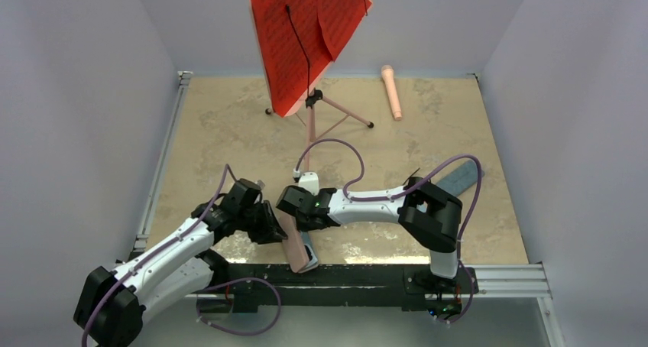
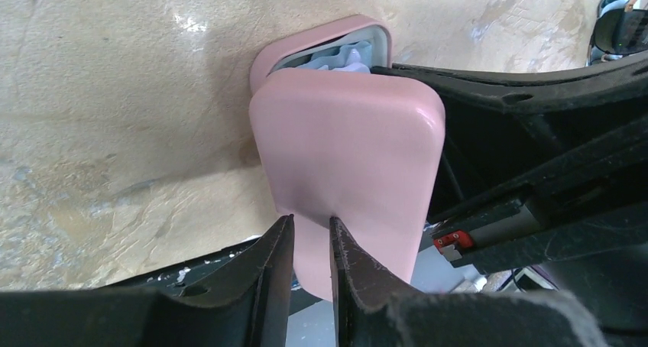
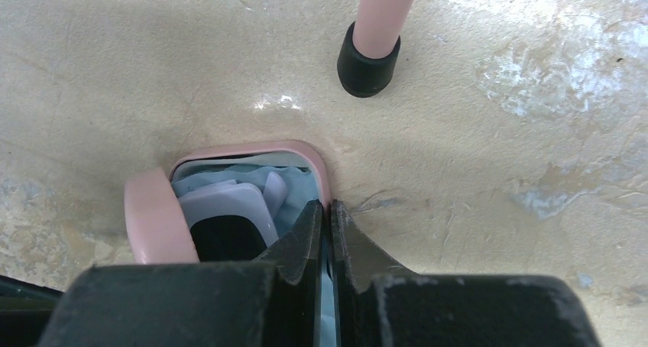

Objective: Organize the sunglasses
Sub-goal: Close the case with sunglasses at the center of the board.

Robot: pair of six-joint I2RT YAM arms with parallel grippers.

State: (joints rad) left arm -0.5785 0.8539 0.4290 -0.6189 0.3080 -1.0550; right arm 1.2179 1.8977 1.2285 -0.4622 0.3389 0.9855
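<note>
Colours, as seen from the floor: the tabletop (image 1: 229, 125) is sandy beige, mottled with paler marble-like blotches. The pink case (image 2: 348, 171) is plain pastel, its lining (image 3: 294, 180) pale blue. In it lie sunglasses (image 3: 229, 213) with a white frame and a dark lens (only a corner shows). The left gripper (image 2: 312, 236) and right gripper (image 3: 327, 217) are matt black; the arms (image 1: 367, 202) are white and black, with purple cables (image 1: 336, 141). Bright red sheet (image 1: 306, 34) with fine dark print; pink stand leg (image 3: 382, 11), black foot (image 3: 368, 70). Grey-blue flat case (image 1: 458, 177).

Two robot arms, left (image 1: 164, 255) and right (image 1: 367, 202), and five loose things on one table (image 1: 221, 125).
One pink case (image 2: 344, 171), one white-framed pair of sunglasses (image 3: 229, 209), one grey-blue flat case (image 1: 458, 177), one tripod music stand (image 1: 312, 100), one pink cylinder (image 1: 392, 91).
</note>
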